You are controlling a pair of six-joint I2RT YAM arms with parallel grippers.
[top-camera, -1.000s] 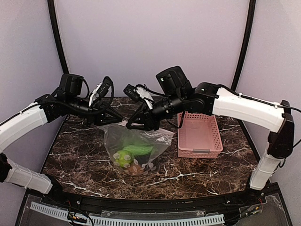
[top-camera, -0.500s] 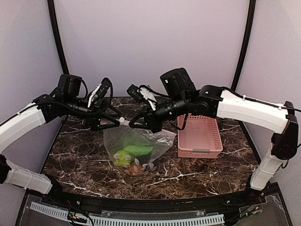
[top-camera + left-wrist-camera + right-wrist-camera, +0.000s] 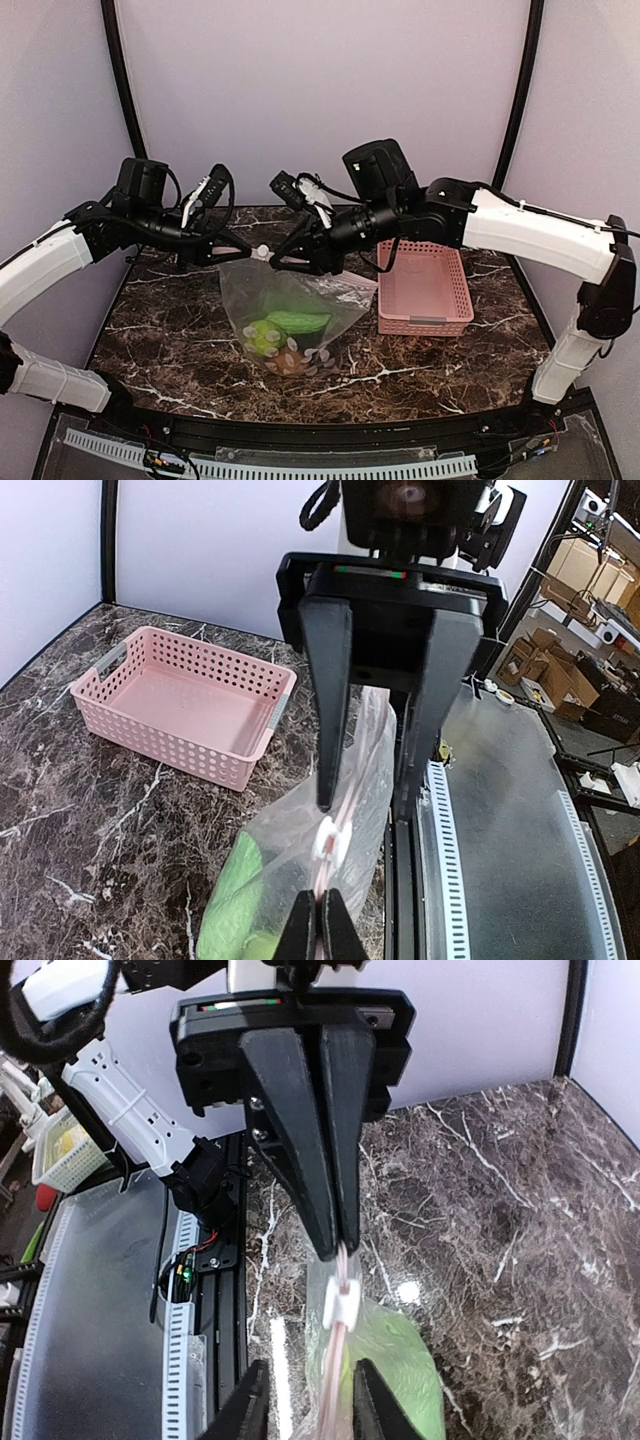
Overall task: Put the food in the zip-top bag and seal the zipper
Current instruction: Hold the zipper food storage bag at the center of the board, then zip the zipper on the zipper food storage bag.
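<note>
Dark marble table (image 3: 480, 360), lilac walls (image 3: 320, 90), pink basket (image 3: 425, 290) at right. Beside it the zip-top bag (image 3: 300, 295) stands upheld, the food (image 3: 290, 325) at its bottom. Left gripper (image 3: 318, 900) pinches the zipper (image 3: 343, 1360); right gripper (image 3: 310, 1370) is spread astride it

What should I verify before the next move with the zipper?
1. Food lies inside the zip-top bag: ok.
2. Left gripper shut on the zipper: ok.
3. Right gripper open, fingers on both sides of the zipper: ok.
4. Slider between the two grippers: ok.
5. Zipper closed along its whole length: cannot tell.
</note>
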